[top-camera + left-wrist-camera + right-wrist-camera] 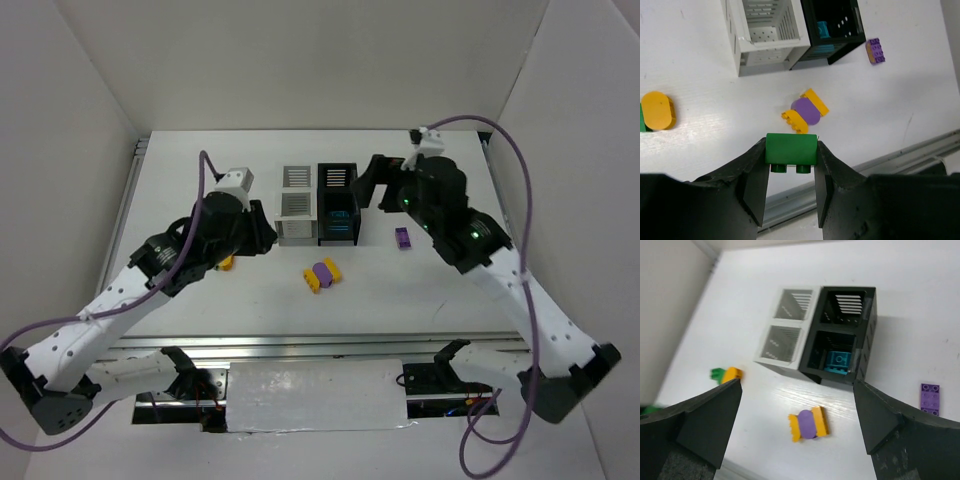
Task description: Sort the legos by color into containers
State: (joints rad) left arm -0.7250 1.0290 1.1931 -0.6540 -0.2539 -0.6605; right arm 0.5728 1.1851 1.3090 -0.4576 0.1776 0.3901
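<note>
My left gripper (262, 236) is shut on a green brick (791, 148) and holds it above the table, left of the bins. The joined block of two white bins (297, 192) and two black bins (337, 190) stands mid-table. The near black bin (867, 342) holds a cyan brick (839, 361). My right gripper (370, 185) is open and empty, above and to the right of the black bins. A purple brick (402, 237) lies right of the bins. A yellow-and-purple cluster (322, 273) lies in front of them. A yellow brick (657, 111) touching a green one (716, 374) lies left.
White walls enclose the table on three sides. A metal rail (880, 167) runs along the near edge. A purple cable loops over each arm.
</note>
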